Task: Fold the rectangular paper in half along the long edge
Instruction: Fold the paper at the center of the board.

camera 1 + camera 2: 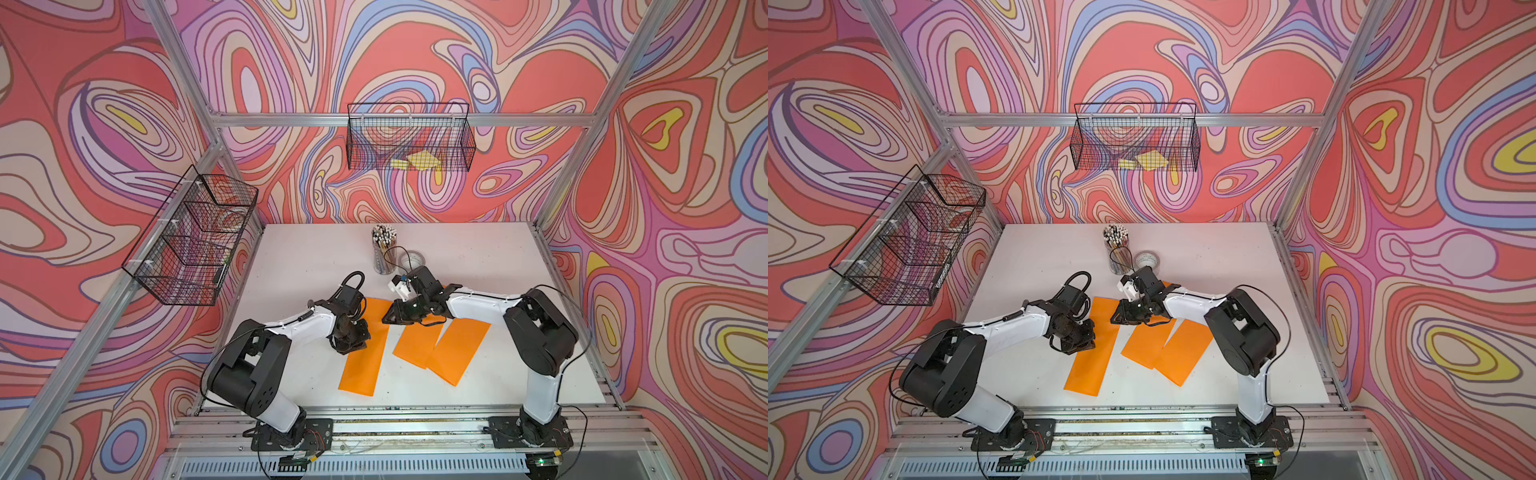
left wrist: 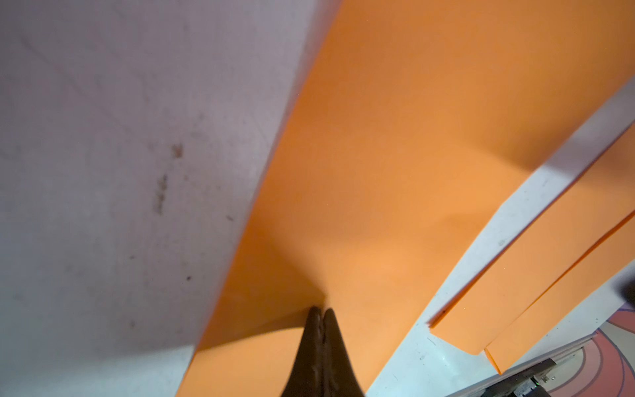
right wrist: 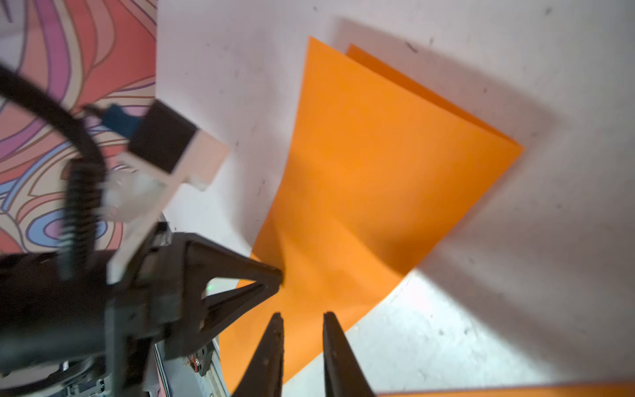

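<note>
Worktop (image 1: 307, 257): white and scuffed. Three orange sheets are seen lying on it in both top views.

The orange paper (image 1: 361, 370) of the task is the sheet nearest the left arm. It is set apart from the two other orange sheets (image 1: 415, 345), which lie side by side toward the right arm.

Left tool (image 2: 319, 311): the fingers are pressed together with no gap visible. The tips are set against the surface of the orange paper. Whether a layer is pinched between them cannot be told.

Right tool (image 3: 302, 316): the fingers are held apart with a clear gap. One finger is seen over the near end of the orange paper, the other over bare worktop. Contact with the sheet cannot be told.

In the right wrist view the orange paper is seen doubled. Two layers are shown at its far end with corners slightly offset, and the upper layer is bowed rather than flat. The left tool's tip is seen touching the paper near the right tool.

A pencil cup (image 1: 384, 249) and a tape roll (image 1: 411, 261) are noted at the back of the worktop, well apart from the sheets.
</note>
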`<state>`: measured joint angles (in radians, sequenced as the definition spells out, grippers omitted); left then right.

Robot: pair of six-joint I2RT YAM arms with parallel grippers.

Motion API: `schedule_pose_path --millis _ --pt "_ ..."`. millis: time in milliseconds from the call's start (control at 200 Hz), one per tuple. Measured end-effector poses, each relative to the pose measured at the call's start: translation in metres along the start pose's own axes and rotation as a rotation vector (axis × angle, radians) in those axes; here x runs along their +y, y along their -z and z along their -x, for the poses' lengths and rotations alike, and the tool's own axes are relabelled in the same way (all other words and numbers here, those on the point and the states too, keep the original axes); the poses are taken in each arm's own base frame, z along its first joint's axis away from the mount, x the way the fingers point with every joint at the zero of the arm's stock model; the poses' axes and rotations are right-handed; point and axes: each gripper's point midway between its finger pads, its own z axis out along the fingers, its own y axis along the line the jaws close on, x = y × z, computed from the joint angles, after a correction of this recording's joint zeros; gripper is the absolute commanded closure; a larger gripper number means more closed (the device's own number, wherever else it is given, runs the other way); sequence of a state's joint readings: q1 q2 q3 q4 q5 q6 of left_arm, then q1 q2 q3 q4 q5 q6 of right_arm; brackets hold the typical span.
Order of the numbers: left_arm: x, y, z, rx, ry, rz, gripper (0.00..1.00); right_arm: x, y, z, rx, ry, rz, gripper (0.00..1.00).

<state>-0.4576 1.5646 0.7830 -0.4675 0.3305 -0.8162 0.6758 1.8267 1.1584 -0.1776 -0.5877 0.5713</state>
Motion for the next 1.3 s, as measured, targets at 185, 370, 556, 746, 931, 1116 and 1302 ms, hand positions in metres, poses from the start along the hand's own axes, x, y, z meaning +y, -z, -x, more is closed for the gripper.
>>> schedule_pose_path --millis 185,370,556,746,931,1116,1302 --pt "-0.001 0.0 0.0 -0.002 -0.002 -0.008 0.97 0.02 0.027 -0.007 -0.079 -0.012 0.072 0.7" --pt "-0.002 -0.001 0.001 -0.003 -0.004 -0.013 0.97 -0.037 -0.001 -0.064 0.038 -0.19 0.0 0.69" --pt "-0.002 -0.001 0.001 -0.003 -0.004 -0.012 0.97 -0.049 -0.011 -0.069 0.058 -0.232 -0.019 0.63" --pt "-0.002 -0.001 0.001 -0.003 -0.004 -0.012 0.97 -0.051 -0.031 -0.051 0.05 -0.209 -0.001 0.62" --pt "-0.002 -0.001 0.001 -0.003 -0.004 -0.012 0.97 -0.048 -0.045 -0.028 0.017 -0.176 0.025 0.61" --pt "-0.002 -0.001 0.001 -0.003 -0.005 -0.012 0.97 -0.048 -0.053 -0.015 -0.002 -0.148 0.022 0.61" --pt "-0.002 -0.001 0.001 -0.003 -0.007 -0.012 0.97 -0.056 -0.048 -0.005 -0.035 -0.121 -0.031 0.61"
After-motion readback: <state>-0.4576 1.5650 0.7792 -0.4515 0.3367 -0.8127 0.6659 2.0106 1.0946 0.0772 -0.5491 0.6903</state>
